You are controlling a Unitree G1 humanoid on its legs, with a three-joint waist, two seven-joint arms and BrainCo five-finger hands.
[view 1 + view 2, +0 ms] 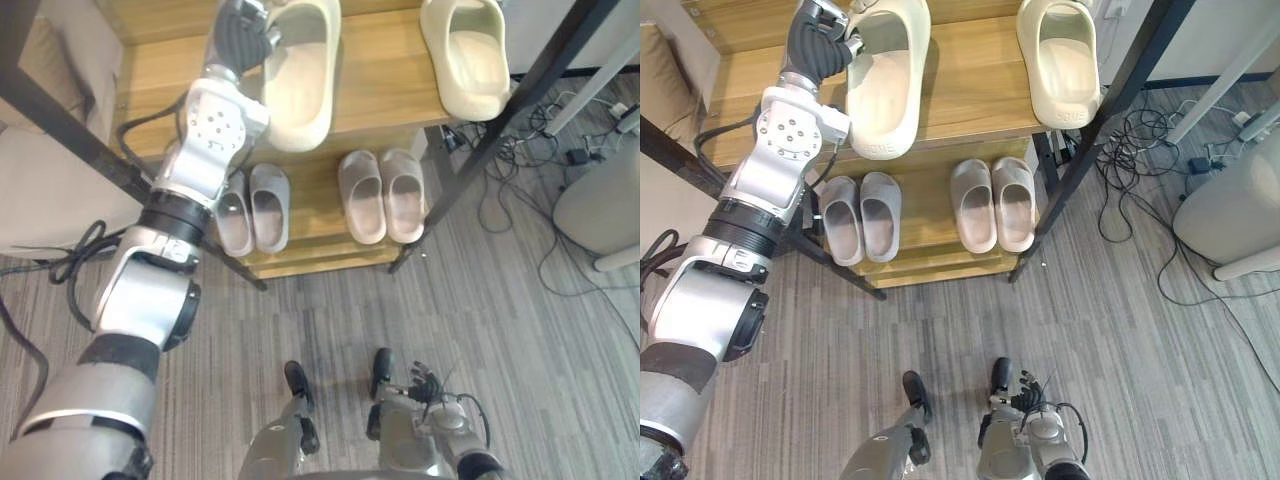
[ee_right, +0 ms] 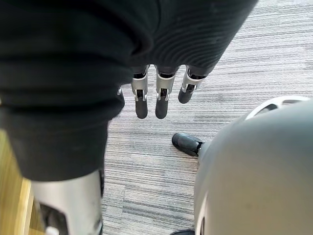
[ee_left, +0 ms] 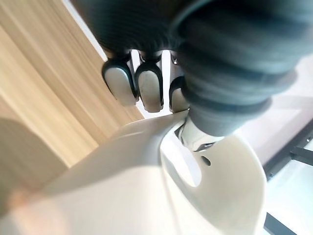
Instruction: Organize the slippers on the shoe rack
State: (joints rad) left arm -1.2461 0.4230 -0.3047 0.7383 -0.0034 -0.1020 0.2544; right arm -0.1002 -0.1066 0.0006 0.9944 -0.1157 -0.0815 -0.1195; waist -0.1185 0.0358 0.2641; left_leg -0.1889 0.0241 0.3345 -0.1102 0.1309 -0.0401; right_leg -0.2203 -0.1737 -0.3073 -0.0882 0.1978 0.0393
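Note:
Two cream slippers lie on the wooden top shelf [image 1: 385, 95] of the shoe rack. My left hand [image 1: 240, 35] reaches up to the left cream slipper [image 1: 300, 90], which sticks out past the shelf's front edge. In the left wrist view its fingers [image 3: 146, 85] curl over the slipper's side wall [image 3: 146, 161] and the thumb presses from inside. The right cream slipper [image 1: 468, 60] rests apart near the shelf's right end. My right hand [image 2: 156, 98] hangs low over the carpet with its fingers straight and nothing in it.
On the lower shelf stand a grey pair [image 1: 252, 208] and a beige pair [image 1: 382, 195]. Black frame bars [image 1: 480, 150] run along the rack's sides. Cables [image 1: 520, 205] lie on the carpet at the right near a white rounded object [image 1: 600, 210]. A beige cushion [image 1: 50, 170] sits left.

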